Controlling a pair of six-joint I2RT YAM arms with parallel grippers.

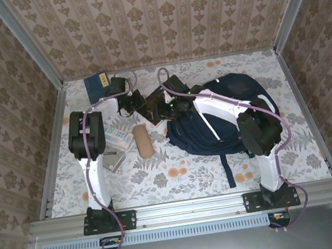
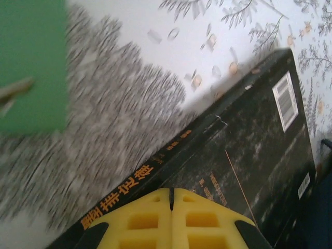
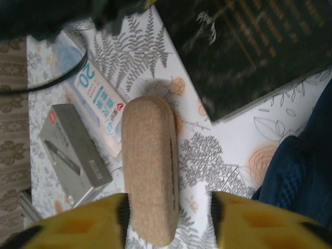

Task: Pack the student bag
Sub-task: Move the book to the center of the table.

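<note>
The bag [image 1: 235, 85] is lying just right of the right gripper [image 3: 168, 223], under that arm's forearm. That arm is stretching low and leftward, its fingers standing spread with the case [image 3: 150, 166] showing between them. Centring on the case's middle before squeezing would probably serve best. The left arm is reaching forward, and the left gripper [image 2: 171, 202] is pressed together, empty, at the book's near edge.

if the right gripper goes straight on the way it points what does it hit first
Most likely the tan fabric oblong case, which lies between the open yellow fingers of the right gripper; depth is unclear.
</note>
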